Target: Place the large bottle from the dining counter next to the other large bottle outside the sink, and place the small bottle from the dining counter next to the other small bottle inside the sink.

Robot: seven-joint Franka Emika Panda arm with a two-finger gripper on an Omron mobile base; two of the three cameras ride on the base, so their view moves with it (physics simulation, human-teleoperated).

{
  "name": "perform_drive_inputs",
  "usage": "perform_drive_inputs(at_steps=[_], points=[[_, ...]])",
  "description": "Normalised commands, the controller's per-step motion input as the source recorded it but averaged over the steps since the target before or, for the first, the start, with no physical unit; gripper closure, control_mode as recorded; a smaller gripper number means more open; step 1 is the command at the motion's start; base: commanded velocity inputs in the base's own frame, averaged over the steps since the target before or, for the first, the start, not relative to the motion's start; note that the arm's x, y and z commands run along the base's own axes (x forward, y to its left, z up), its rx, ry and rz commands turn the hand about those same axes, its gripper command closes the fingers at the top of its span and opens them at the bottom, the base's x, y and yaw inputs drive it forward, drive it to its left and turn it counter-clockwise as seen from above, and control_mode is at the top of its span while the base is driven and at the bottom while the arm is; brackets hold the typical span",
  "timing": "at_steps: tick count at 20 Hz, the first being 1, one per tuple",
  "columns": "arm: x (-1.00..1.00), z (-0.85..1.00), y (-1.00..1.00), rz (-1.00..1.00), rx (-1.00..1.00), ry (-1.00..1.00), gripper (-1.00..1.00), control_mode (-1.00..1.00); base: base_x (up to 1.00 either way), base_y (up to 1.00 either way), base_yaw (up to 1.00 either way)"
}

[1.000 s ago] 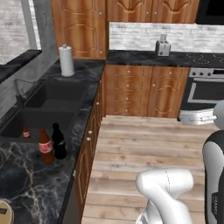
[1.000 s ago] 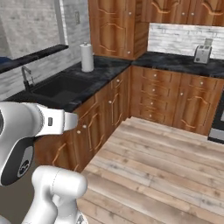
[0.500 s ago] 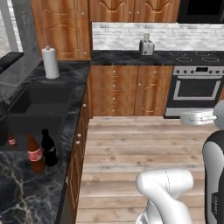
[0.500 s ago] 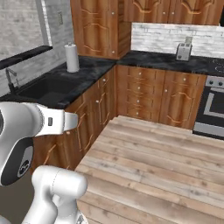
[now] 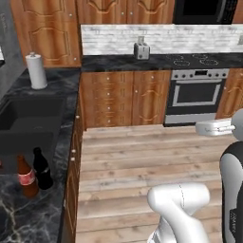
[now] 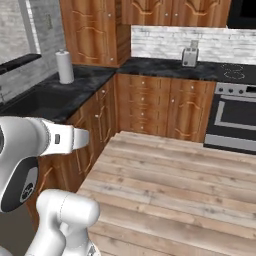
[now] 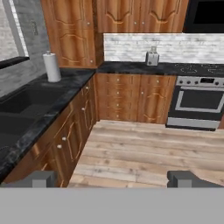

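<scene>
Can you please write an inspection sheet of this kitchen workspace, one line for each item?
Surface: black marble counter with sink set in it.
Job's things: black bottle stands upright beside amber bottle on the counter in front of the sink; whether they touch is unclear.
Clutter: paper towel roll behind the sink; toaster on the back counter.
Grippers: gripper open, holding nothing.
Cables: nothing seen.
Surroundings: wooden cabinets, oven, plank floor.
</scene>
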Motion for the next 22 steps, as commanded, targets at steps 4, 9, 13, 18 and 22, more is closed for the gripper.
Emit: perform_drive_inputs(at_steps=[4,9,13,18,22], points=[[0.00,0.00,0.00,0.00,0.00,0.00,-1.00,1.00,-0.09,0.00,-0.23],[0.00,0.00,0.00,0.00,0.00,0.00,-1.00,1.00,0.00,0.01,-0.25],[0.00,0.00,0.00,0.00,0.00,0.00,-1.00,1.00,-0.38,0.05,-0.21],[0.00,0.00,0.00,0.00,0.00,0.00,-1.00,1.00,-0.86,0.03,-0.13],[0.00,0.00,0.00,0.00,0.00,0.00,-1.00,1.00,-1.00,-0.14,-0.02]])
